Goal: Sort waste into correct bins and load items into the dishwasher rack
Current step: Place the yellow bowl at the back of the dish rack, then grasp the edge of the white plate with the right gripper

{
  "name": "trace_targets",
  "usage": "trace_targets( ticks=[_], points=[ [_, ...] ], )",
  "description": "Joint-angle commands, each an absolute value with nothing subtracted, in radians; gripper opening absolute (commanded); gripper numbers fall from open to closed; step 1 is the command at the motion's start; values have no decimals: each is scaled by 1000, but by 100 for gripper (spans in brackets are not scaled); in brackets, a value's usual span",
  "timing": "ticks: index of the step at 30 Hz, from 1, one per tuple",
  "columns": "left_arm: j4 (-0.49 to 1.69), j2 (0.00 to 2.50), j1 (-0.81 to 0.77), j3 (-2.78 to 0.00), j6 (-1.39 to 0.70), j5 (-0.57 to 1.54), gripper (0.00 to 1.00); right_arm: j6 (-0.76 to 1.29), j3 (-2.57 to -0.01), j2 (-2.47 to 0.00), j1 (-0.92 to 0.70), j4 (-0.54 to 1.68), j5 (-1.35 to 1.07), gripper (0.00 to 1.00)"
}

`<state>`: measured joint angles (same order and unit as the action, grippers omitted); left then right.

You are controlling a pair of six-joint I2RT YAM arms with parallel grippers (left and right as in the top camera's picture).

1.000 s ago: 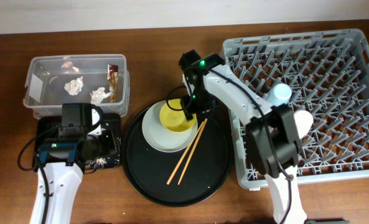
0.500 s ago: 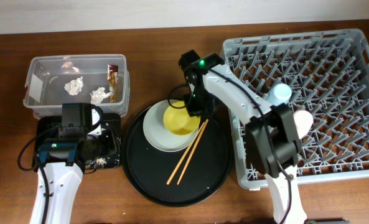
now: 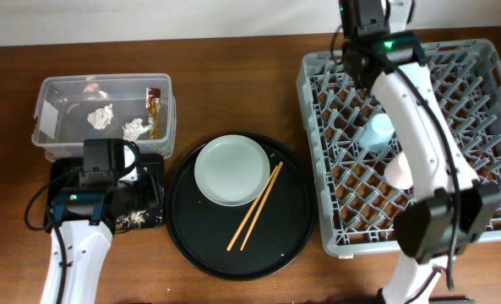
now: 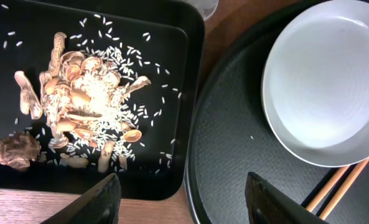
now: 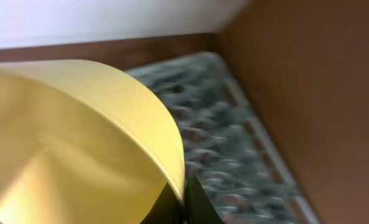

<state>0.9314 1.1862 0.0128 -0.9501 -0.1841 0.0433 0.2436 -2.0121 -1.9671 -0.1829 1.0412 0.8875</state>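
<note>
The dishwasher rack [image 3: 487, 110] is being shown at 3 o'clock of the table. Its 11 o'clock corner is being overhung by the right gripper [image 5: 183, 202], which is pinching the yellow bowl [image 5: 78, 137] by its rim. On the round black tray [image 3: 233, 253], the plate [image 3: 231, 171] is being carried at 11 o'clock, with the chopsticks [image 3: 254, 207] at the plate's 4 o'clock. The left gripper [image 4: 184, 198] is being held spread above the shallow black tray [image 4: 172, 62] of food leftovers [image 4: 84, 112].

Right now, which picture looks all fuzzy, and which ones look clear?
Right wrist view: fuzzy, the close yellow bowl and the dishwasher rack behind it smeared. Left wrist view: sharp, each grain in the food leftovers shows. Overhead view: clear.
</note>
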Motion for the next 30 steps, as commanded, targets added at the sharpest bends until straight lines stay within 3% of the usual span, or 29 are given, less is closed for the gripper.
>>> trace_targets(
  ticks=[1,12,23,30],
  points=[
    [924,1176,16,-953,-197,29,63,331,-2012,-2067,-129,1042,1174,4],
    [916,1176,16,-953,-197,29,63,424,-1986,-2260,-147,1110,1163,4],
    [913,1176,16,-953,-197,30,63,429,-1987,-2255,-206,1262,907,4],
    [913,1176,16,-953,-197,30,63,428,-2001,-2030,-209,1339,669,55]
  ],
)
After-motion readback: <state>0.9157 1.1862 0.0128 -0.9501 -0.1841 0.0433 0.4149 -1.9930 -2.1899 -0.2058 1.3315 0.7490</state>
